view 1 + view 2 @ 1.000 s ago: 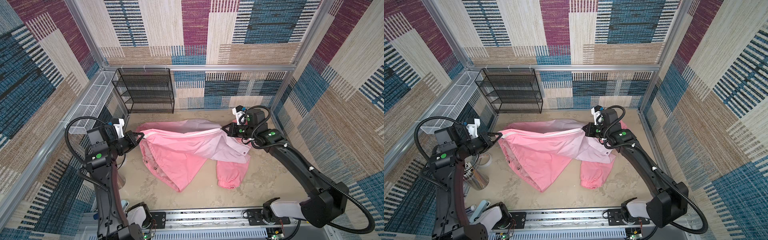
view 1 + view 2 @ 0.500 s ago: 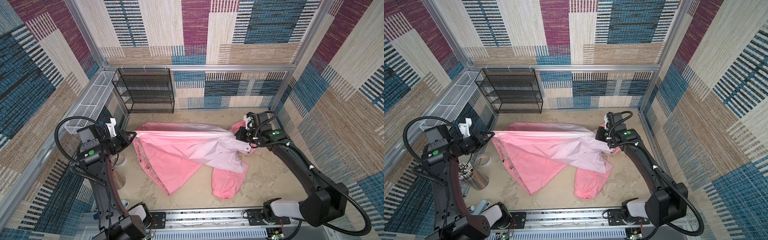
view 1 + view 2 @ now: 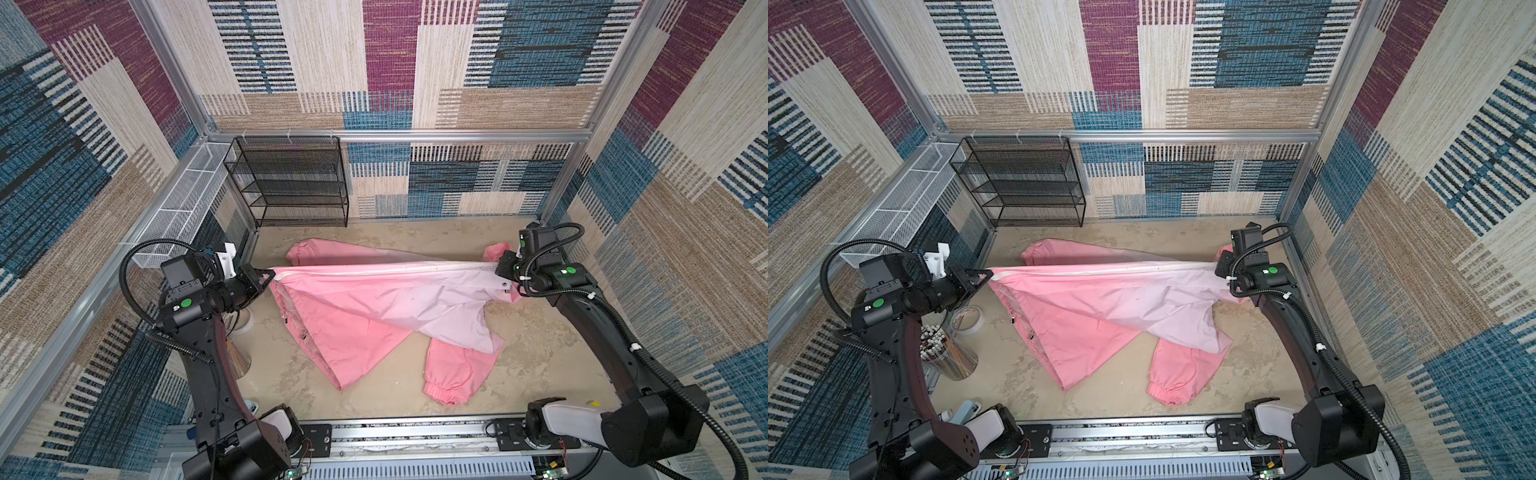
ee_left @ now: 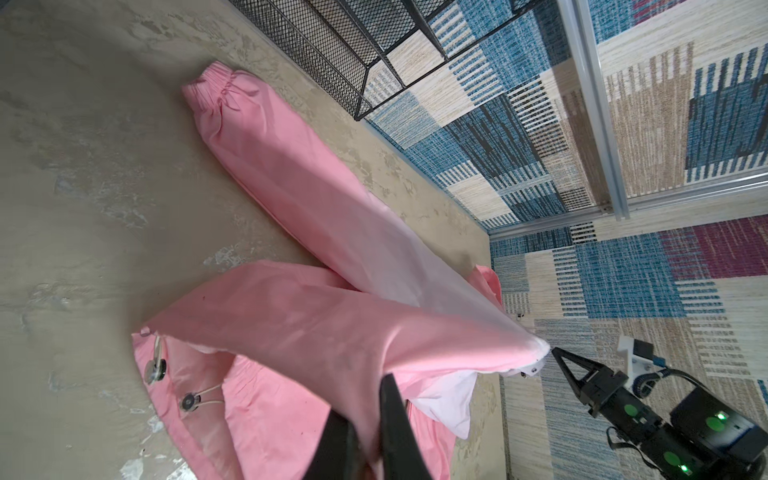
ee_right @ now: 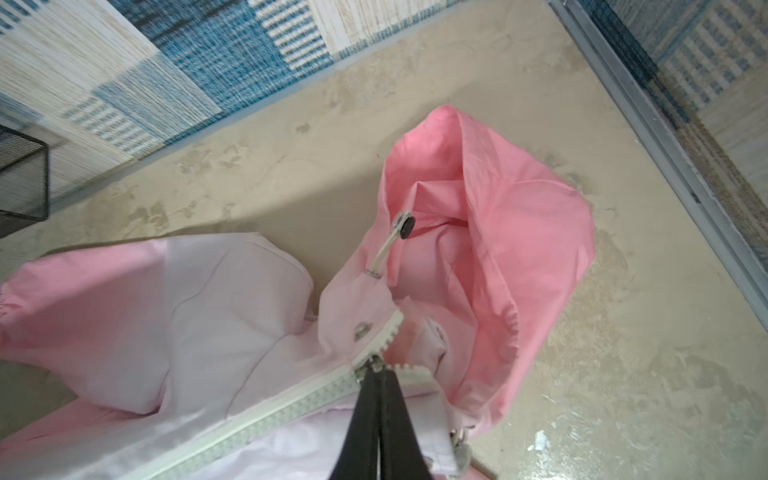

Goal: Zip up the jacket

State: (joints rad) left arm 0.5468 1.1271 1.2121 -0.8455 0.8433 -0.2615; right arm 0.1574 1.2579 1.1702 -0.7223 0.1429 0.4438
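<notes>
Your left gripper (image 3: 269, 274) is clamped tight on the bottom end of the jacket (image 3: 374, 307), with pink fabric bunched between its two dark fingers (image 4: 395, 415) in the left wrist view. Your right gripper (image 3: 500, 269) is pinched fully together at the collar end. Its tips meet on the metal slider (image 5: 375, 365) of the white zipper (image 5: 291, 411), whose teeth are joined on the side toward the left gripper and part just past the slider. Between the two grippers the zipper line runs taut and lifted off the table (image 3: 540, 353) in both top views. The rest of the jacket hangs from that line toward the arm bases and drapes onto the table, one cuffed sleeve (image 3: 449, 374) lying nearer the right gripper than the left. The other sleeve (image 3: 324, 251) lies flat on the far side of the taut line. The pink hood (image 5: 498, 249) sags open just beyond the right gripper's tips, resting on the table.
</notes>
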